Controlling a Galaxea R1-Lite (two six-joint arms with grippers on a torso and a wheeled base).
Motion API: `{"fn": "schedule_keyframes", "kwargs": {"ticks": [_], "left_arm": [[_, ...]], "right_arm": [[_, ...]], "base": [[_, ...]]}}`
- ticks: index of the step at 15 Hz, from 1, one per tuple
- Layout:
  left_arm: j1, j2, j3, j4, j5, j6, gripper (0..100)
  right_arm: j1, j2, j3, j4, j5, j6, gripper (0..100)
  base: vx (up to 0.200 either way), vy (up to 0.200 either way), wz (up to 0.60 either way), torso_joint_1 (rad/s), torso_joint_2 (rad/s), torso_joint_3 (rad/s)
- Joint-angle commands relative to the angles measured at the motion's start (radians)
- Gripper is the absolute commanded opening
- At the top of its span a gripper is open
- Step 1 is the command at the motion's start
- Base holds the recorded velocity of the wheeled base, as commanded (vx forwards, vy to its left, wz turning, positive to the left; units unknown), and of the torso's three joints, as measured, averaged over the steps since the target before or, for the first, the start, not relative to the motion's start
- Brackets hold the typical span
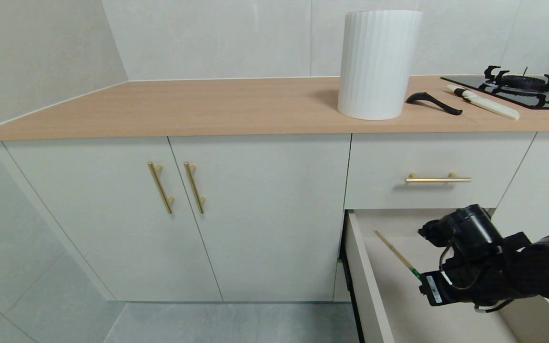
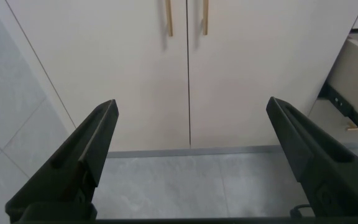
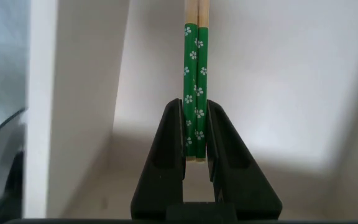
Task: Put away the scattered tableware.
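My right gripper (image 3: 197, 134) is shut on a pair of chopsticks (image 3: 196, 74) with green flowered ends, holding them by those ends. In the head view the chopsticks (image 1: 396, 252) stick out from the right gripper (image 1: 420, 278) over the inside of the open lower drawer (image 1: 358, 257). On the counter lie a black-handled utensil (image 1: 434, 103) and a cream knife (image 1: 484, 102). My left gripper (image 2: 191, 162) is open, held low in front of the double cabinet doors (image 2: 188, 74) above the floor.
A tall white ribbed container (image 1: 378, 64) stands on the wooden countertop (image 1: 184, 105). A black gas hob (image 1: 522, 88) sits at the far right. A shut drawer with a gold handle (image 1: 438, 179) is above the open one. Grey tiled floor (image 1: 112, 324) lies below.
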Motion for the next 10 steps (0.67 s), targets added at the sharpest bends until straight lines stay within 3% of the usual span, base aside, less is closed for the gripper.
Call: {"fn": "schedule_keyframes", "kwargs": {"ticks": [1, 10], "left_arm": [[0.0, 0.0, 0.0, 0.0, 0.0, 0.0, 100], [0.0, 0.0, 0.0, 0.0, 0.0, 0.0, 100]], "right_arm": [[-0.004, 0.186, -0.046, -0.024, -0.001, 0.004, 0], [-0.022, 0.408, -0.104, -0.111, -0.073, 0.055, 0]], "base": [[0.0, 0.0, 0.0, 0.0, 0.0, 0.0], [0.0, 0.0, 0.0, 0.0, 0.0, 0.0]]}}
